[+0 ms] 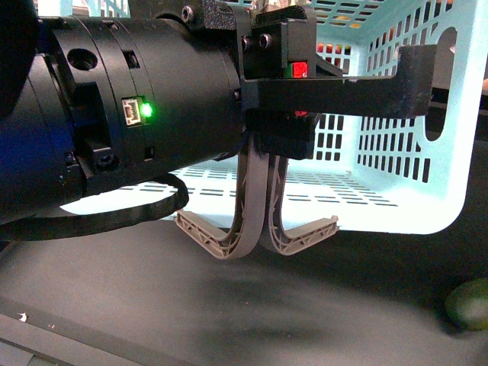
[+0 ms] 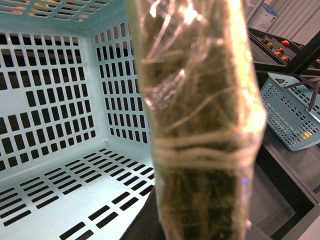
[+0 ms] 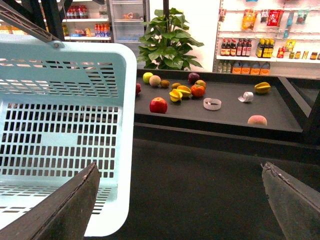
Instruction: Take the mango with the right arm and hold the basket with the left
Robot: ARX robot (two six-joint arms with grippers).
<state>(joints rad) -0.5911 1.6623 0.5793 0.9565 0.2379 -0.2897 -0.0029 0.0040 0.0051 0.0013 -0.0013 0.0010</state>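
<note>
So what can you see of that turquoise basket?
The basket is pale turquoise plastic, walls and floor slotted, held in the air above the dark table, open side up. Nothing shows inside. The left arm's two grey-brown fingers grip it.

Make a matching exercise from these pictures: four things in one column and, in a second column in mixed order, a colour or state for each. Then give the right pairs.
Things
1. basket
2. left gripper's fingers
3. roundish fruit on the dark surface
4. right gripper

Colour or state
A. open, holding nothing
B. green
C. pale turquoise
D. grey-brown, closed

Pairs: 1-C, 2-D, 3-B, 4-A
</note>
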